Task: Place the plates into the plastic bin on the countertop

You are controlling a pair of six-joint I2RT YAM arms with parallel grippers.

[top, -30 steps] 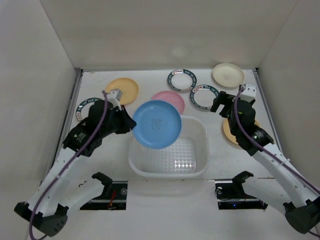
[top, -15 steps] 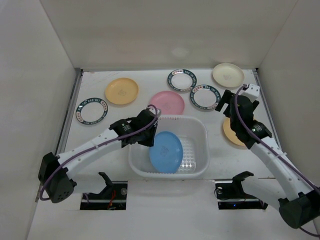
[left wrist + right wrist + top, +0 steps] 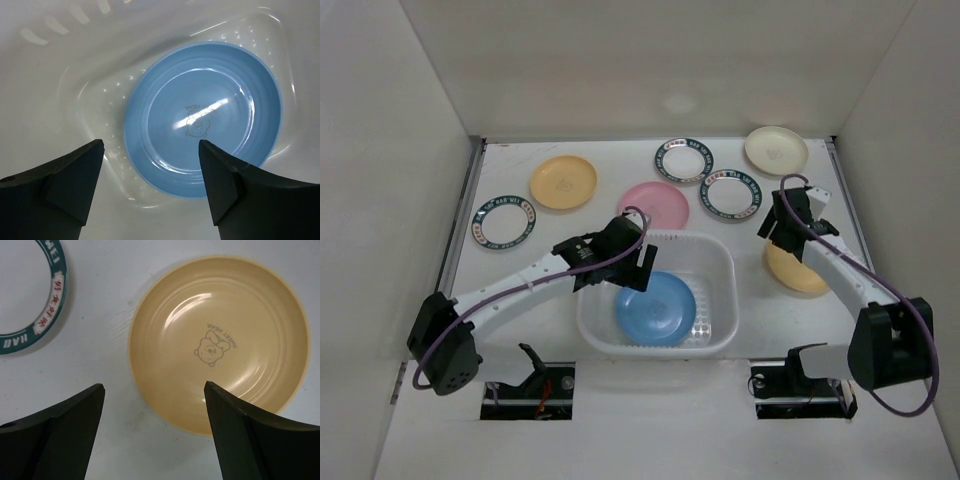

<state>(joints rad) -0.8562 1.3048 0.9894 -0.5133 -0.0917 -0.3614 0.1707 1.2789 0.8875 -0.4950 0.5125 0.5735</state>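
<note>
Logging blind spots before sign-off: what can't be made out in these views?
Top view: orange plate partly under right arm.
Right wrist view: patterned plate cut off by left edge, lettering incomplete.
Left wrist view: blue plate, near rim behind fingers; bin only partly in frame.

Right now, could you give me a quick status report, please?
Left gripper open above blue plate in bin. Right gripper open over yellow-orange plate. Nothing blocking.

Plain white walls (image 3: 660,60) stand on three sides.
</note>
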